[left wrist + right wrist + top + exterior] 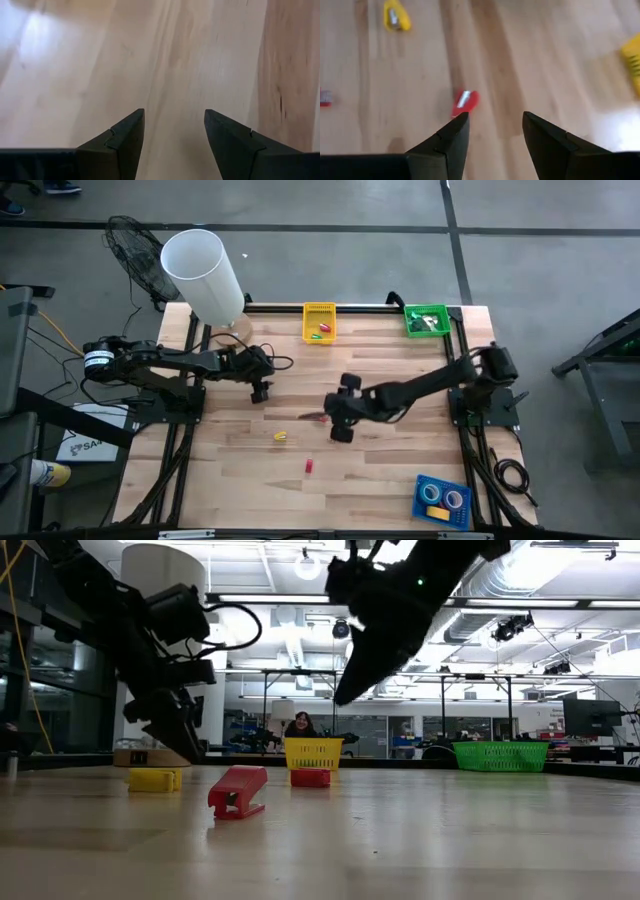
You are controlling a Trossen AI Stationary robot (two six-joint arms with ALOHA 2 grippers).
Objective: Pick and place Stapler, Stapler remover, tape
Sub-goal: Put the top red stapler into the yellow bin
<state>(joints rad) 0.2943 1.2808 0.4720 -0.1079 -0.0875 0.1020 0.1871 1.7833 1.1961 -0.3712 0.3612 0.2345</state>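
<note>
The yellow basket [319, 321] holds small red and green pieces; the green basket [425, 319] something pale; the blue tray [441, 500] holds tape rolls [433, 493]. Both pincers, left [259, 392] and right [341, 430], gape empty above the desk [380, 470], the right near a red stapler [465, 101].

Red stapler [465, 101], yellow stapler [396, 16], flat on table

Red stapler [312, 417] in high view mostly hidden behind right arm, type hard to tell. Yellow basket [632, 60] cut by right wrist pic edge. Basket contents [321, 330] too small to ID. Tape rolls in blue tray [441, 501] tiny, colours unclear.
</note>
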